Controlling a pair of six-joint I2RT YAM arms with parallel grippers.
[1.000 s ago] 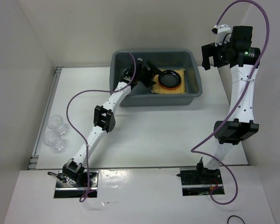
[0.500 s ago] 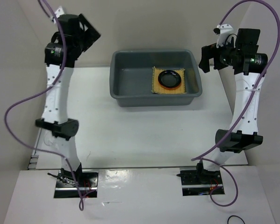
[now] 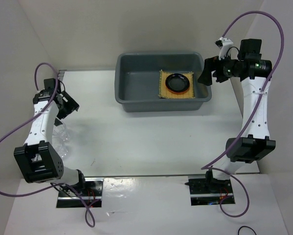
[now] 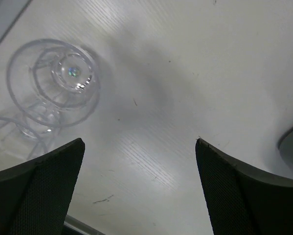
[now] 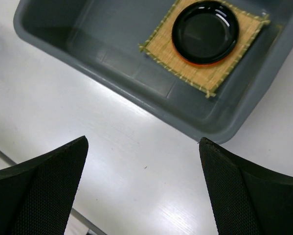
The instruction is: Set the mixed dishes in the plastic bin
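Cups (image 4: 53, 78) are the only dishes not yet in: small clear plastic, two that I can make out, on the tabletop (image 3: 151, 137) at its far-left edge, well apart from the plastic bin (image 3: 161, 105). The bin holds the bamboo mat (image 5: 161, 45) flat on its floor toward the right end. The black plate (image 5: 205, 30) sits on the orange plate (image 5: 202, 63) on that mat, with only a sliver of orange rim showing. Key relation: the left arm (image 3: 41, 122) is much the nearer one and hangs right over the cup area. The right arm (image 3: 256, 107) is across the tabletop by the bin's right end. Left jaws are spread wide, empty, above bare tabletop. In the left wrist view the nearer cup sits ahead and off to the left of the gap, outside the left finger's (image 4: 38, 196) line, so it is not between the jaws. It's seen roughly end-on, so its axis looks about vertical; can't tell whether it is mouth up or down. The second cup is just beside it, partly cut off by the frame edge; can't tell if they touch. Right jaws are also spread wide, empty, over the tabletop with the bin ahead. My read: the left arm should shift left and forward to straddle one cup before descending. Risks are the thin clear wall slipping and the neighbouring cup getting knocked.
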